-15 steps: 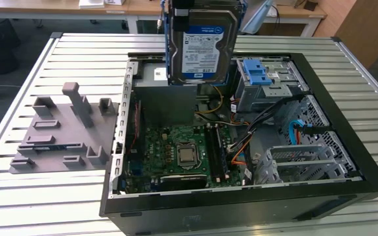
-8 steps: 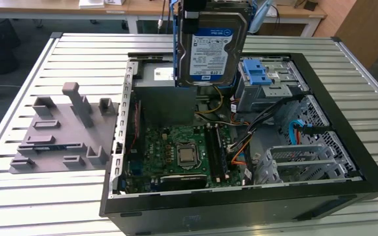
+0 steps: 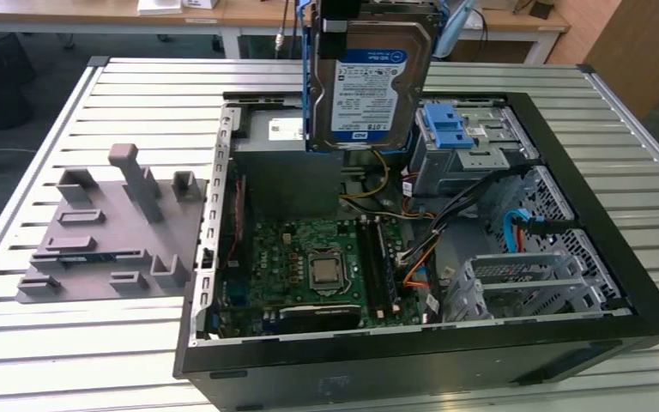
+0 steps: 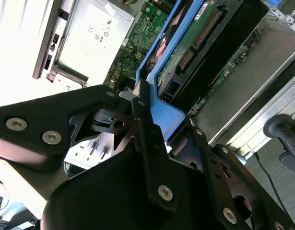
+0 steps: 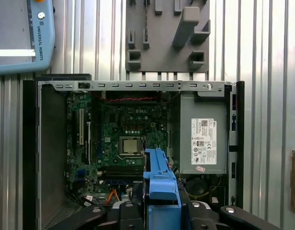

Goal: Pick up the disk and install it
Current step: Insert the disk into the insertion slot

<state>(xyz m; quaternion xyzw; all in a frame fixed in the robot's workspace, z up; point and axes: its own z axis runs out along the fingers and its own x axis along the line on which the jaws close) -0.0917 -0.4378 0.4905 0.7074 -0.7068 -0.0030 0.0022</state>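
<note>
My gripper [image 4: 137, 103] is closed tight on the blue carrier bracket of the disk [image 3: 370, 86], which hangs upright, clear above the open computer case [image 3: 421, 373]. I judge the disk dense, stiff and shock-sensitive, with slick metal faces, so the plastic frame is the safer hold. One disk, one case, and one grey fixture plate [image 3: 78, 236] beside the case.

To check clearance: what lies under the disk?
The open case, with motherboard and power supply. The gripper holds the disk above them. The spot straight below is hidden by the disk itself.
</note>
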